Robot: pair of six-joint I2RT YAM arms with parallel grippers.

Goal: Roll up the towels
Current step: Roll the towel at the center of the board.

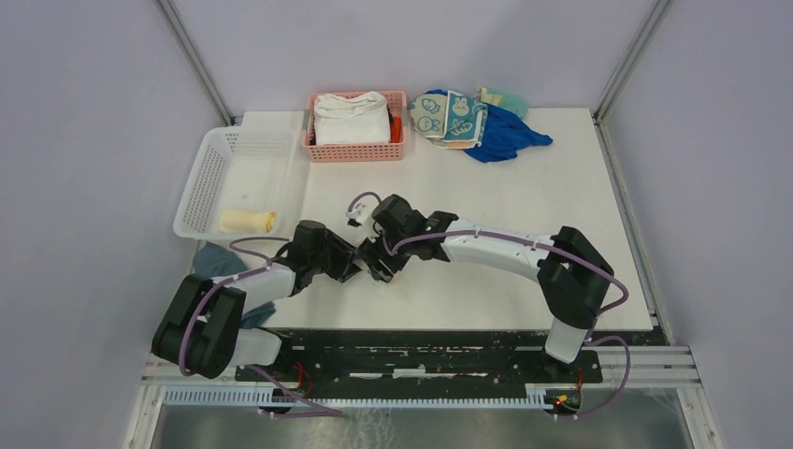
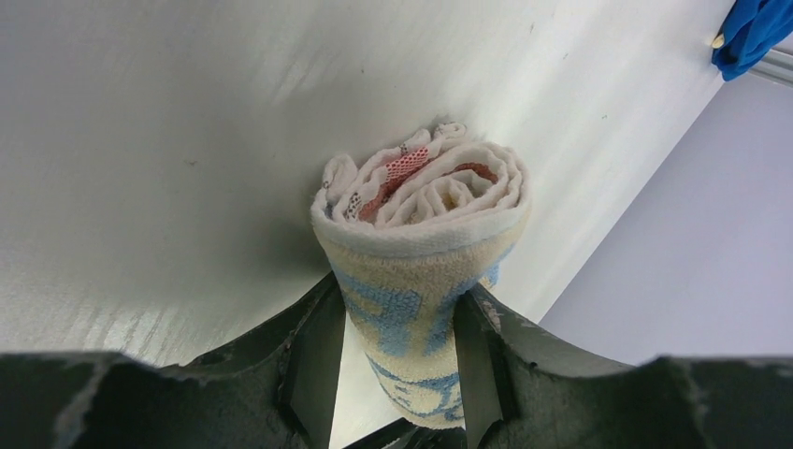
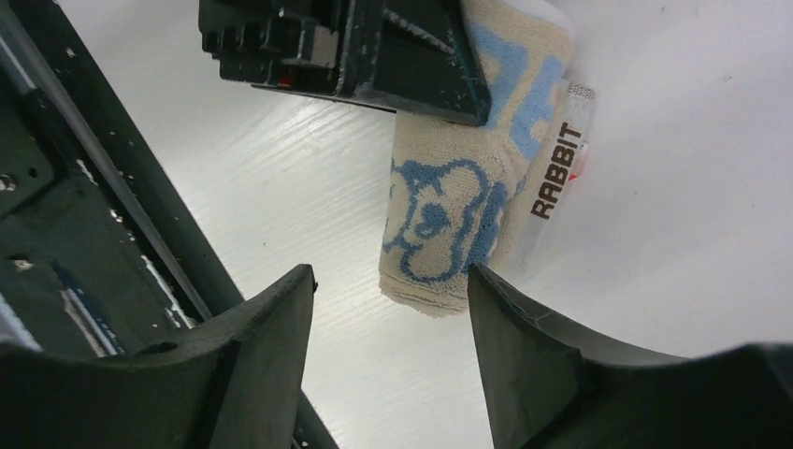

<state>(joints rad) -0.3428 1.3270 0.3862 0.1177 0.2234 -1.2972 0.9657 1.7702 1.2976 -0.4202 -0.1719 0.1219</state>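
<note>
The table (image 1: 486, 215) is flat and white, with faint lines and a few small dark marks; pale purple-grey walls (image 1: 84, 112) stand round it; thin metal posts (image 1: 192, 56) go up at the back corners; a black rail (image 1: 449, 341) holds both arms at the near edge. At the back left sits a white basket (image 1: 208, 178), and a yellow towel (image 1: 247, 222) lies rolled up in its near end; just beside it is a pink basket (image 1: 355, 152) with a thick white cloth (image 1: 352, 117) folded inside; at the back right a rabbit-face towel (image 1: 449, 117) lies on top of a crumpled blue cloth (image 1: 505, 136).

The rolled towel (image 2: 425, 206) is near the middle of the table, toward the front, where the two arms meet; it is beige and fluffy, with big blue letters on the outside; its end shows a tight swirl of white layers with bits of orange-red; a small white tag (image 3: 558, 168) on its side says RABBIT. The left gripper (image 2: 400, 309) is opening around this roll, with one finger on each side; the roll is low over the table, and I cannot tell if it touches. The right gripper (image 3: 388, 276) has its fingers spread wide with nothing between them; the end of the roll is just past its tips.
</note>
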